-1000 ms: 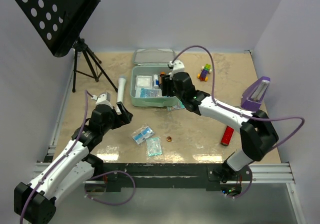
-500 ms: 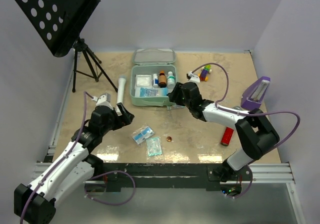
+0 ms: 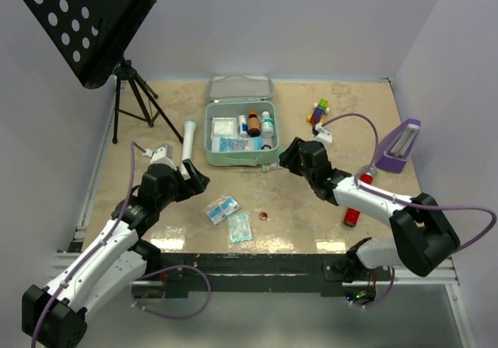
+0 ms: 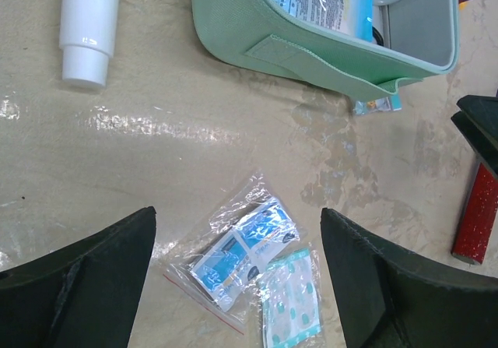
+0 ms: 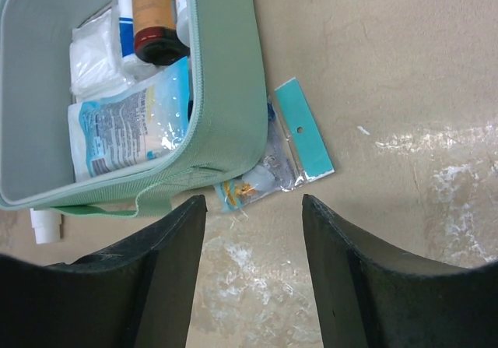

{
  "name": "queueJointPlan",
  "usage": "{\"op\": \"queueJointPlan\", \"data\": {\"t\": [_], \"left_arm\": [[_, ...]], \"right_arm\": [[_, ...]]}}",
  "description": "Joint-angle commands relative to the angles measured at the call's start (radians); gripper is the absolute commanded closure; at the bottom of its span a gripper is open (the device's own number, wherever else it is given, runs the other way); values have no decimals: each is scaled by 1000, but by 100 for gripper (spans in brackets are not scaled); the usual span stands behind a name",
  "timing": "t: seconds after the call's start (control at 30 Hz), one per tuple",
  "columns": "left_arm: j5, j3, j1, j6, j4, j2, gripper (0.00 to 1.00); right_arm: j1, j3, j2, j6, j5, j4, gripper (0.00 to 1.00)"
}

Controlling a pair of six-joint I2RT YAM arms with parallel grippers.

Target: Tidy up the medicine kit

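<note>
Tube [image 3: 188,138] of smooth white plastic, cylindrical, flat on mottled beige table [image 3: 350,130]. Nearer, left gripper [image 3: 196,178], jaws wide apart near crinkly clear sachets [image 4: 241,247]. Centre-back, medicine kit [image 3: 233,159]: mint-green rounded-square case, lid [image 3: 240,88] laid open. At its front-right corner, glossy teal-topped packet [image 5: 307,134] near right gripper [image 3: 289,155], jaws parted, empty.

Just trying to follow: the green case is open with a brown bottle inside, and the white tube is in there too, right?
Not quite. The medicine kit is open with the brown bottle inside, but the white tube lies on the table outside it, as the top external view shows.
</note>
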Motion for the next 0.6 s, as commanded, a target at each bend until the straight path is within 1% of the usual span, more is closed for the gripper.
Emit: {"op": "queueJointPlan", "data": {"t": [0.0,0.13,0.23,0.37,0.57], "left_arm": [[32,-5,6,-22,64,31,10],[35,-11,6,-28,72,30,10],[32,-14,6,-29,64,21,10],[32,-34,6,-37,60,2,10],[32,-51,6,-39,61,-2,10]], "right_arm": [[-7,-16,35,55,20,-21,43],[-33,10,132,54,-16,3,43],[-38,48,189,36,-11,8,43],[-35,130,265,-48,25,-30,44],[-3,171,250,-180,21,-59,43]]}}
